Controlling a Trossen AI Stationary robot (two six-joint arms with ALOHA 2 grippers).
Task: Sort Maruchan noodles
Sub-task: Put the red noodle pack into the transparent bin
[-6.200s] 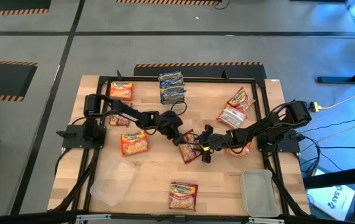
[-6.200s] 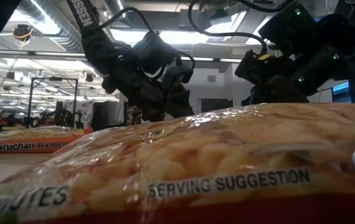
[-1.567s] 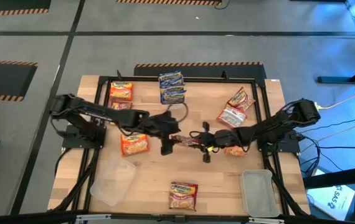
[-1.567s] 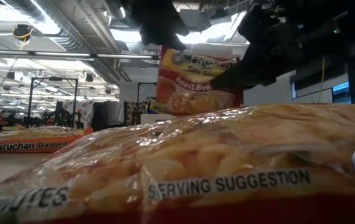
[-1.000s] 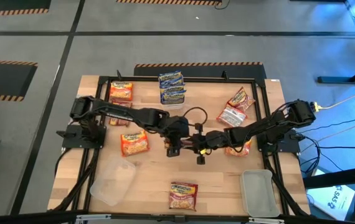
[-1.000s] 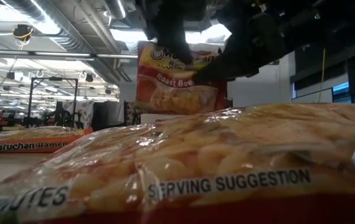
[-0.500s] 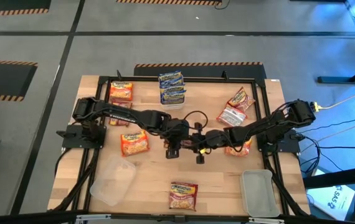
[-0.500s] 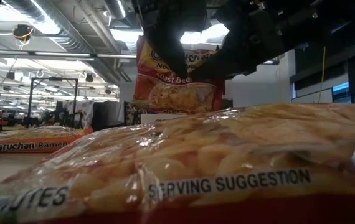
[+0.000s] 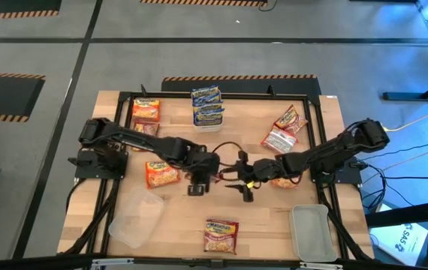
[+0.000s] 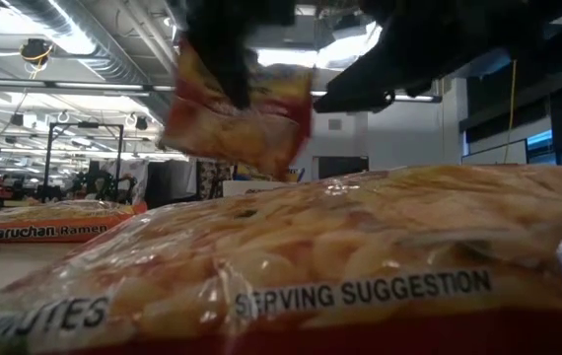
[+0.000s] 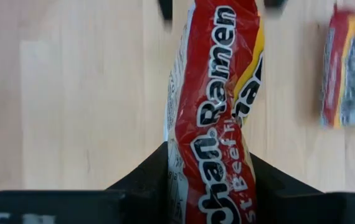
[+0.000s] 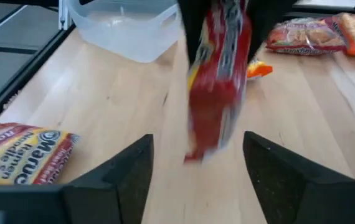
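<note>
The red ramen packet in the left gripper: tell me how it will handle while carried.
The red ramen packet looks crinkly and twisted where the left gripper pinches it, so its wrapper probably flexes and may swing. It hangs clear of the table from one pinched edge, so it seems light. The glossy film could slip. The right gripper stands open.

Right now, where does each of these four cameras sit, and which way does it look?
High view: above the table, looking straight down; both dark arms meet mid-table.
Low view: at table-top height, looking level past a near noodle packet; the arms enter from above.
Left wrist view: on the left arm, looking past its fingers, shut on the red packet.
Right wrist view: on the right arm, its open gripper facing that packet and a clear tub.
Shared: the red packet appears in all four.
</note>
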